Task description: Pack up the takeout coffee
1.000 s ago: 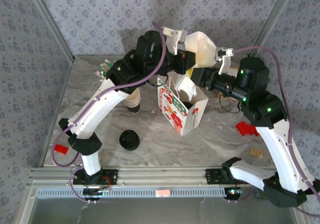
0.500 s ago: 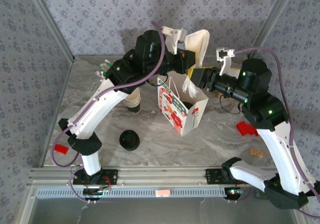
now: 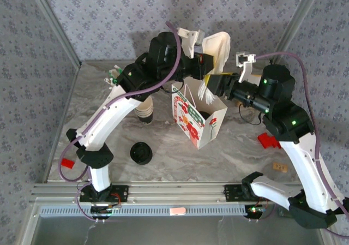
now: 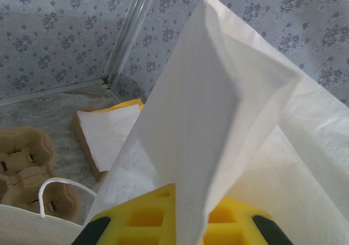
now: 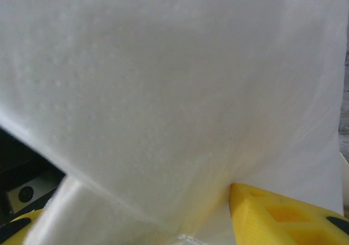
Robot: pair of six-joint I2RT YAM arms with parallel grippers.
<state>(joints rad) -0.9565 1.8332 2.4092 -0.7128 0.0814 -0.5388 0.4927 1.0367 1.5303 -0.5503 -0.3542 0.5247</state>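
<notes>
A white napkin (image 3: pixel 218 49) hangs over the open white paper bag with red flowers (image 3: pixel 197 126) at the table's middle. My left gripper (image 3: pixel 205 60) is shut on the napkin's top; in the left wrist view the sheet (image 4: pixel 218 119) rises pinched between the yellow fingers (image 4: pixel 147 217). My right gripper (image 3: pixel 214 84) is at the napkin's lower twisted end, just above the bag mouth. Its yellow fingers (image 5: pixel 283 217) stand wide apart, with the napkin (image 5: pixel 163 92) draped across them. The takeout coffee is hidden.
A stack of lidless beige cups (image 3: pixel 145 113) stands left of the bag, a pile of black lids (image 3: pixel 140 152) nearer the front. A brown cup carrier (image 4: pixel 27 168) and a napkin stack (image 4: pixel 109 130) sit at the back. Red pieces (image 3: pixel 268 140) lie right.
The right gripper's jaws have spread wider. The napkin's lower end still hangs above the bag mouth, but narrower.
</notes>
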